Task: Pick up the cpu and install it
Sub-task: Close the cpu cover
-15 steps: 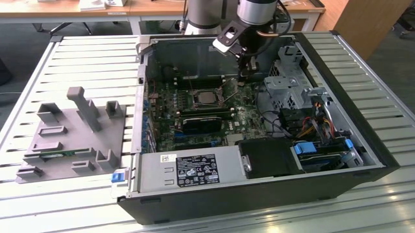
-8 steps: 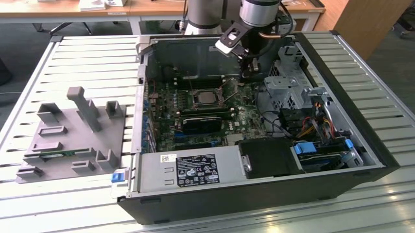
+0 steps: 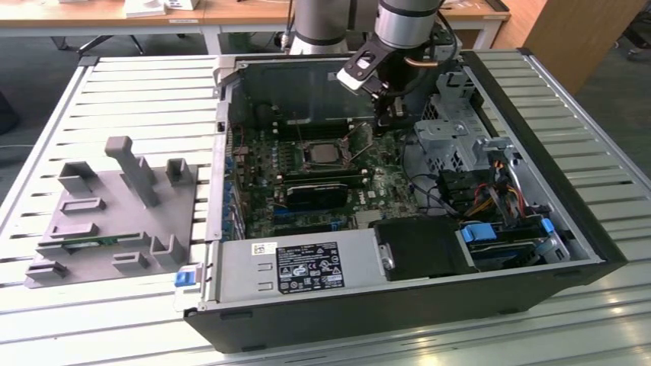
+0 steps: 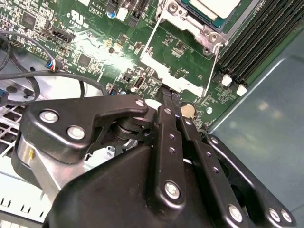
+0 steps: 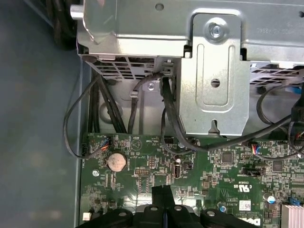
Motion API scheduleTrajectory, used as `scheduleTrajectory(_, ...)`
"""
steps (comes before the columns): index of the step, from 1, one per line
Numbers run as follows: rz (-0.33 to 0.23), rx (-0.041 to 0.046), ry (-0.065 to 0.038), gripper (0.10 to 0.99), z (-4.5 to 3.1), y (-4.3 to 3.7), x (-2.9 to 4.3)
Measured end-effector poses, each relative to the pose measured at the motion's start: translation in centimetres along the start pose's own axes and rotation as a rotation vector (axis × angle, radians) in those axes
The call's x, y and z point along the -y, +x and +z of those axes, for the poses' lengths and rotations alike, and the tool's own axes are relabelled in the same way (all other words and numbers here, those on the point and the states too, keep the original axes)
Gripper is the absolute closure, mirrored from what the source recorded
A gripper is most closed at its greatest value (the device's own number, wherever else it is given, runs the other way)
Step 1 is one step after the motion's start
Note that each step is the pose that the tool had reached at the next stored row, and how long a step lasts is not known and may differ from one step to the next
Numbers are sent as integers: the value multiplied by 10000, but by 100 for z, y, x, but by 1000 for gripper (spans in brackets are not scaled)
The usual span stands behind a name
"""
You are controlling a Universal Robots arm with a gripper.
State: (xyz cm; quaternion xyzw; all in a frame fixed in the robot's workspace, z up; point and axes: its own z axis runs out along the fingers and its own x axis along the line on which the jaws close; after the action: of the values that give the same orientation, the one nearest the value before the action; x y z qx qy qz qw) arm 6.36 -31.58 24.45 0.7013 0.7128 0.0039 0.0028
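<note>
The cpu (image 3: 325,155), a square chip with a silver top, lies flat in its socket on the green motherboard (image 3: 267,179) inside the open computer case. Its corner also appears in the second wrist view (image 4: 214,6). The socket's metal hold-down frame (image 4: 176,66) is swung open and extends from the cpu toward my gripper. My gripper (image 3: 389,122) hangs over the board on the exterior view's right of the socket. Its black fingers (image 4: 169,102) are pressed together, tips at the free end of that frame. In the first wrist view the shut fingers (image 5: 159,194) point down at the board.
A metal drive cage (image 5: 213,76) with black cables (image 5: 168,118) stands close beside the gripper. A black block (image 3: 315,195) and the power supply (image 3: 305,267) lie nearer the case front. A grey parts holder (image 3: 112,206) sits on the slatted table at the exterior view's left.
</note>
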Motion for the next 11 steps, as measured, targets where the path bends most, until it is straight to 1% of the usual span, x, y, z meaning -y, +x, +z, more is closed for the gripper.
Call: scheduleTrajectory(11,-1,-2,0,980,1,1,35)
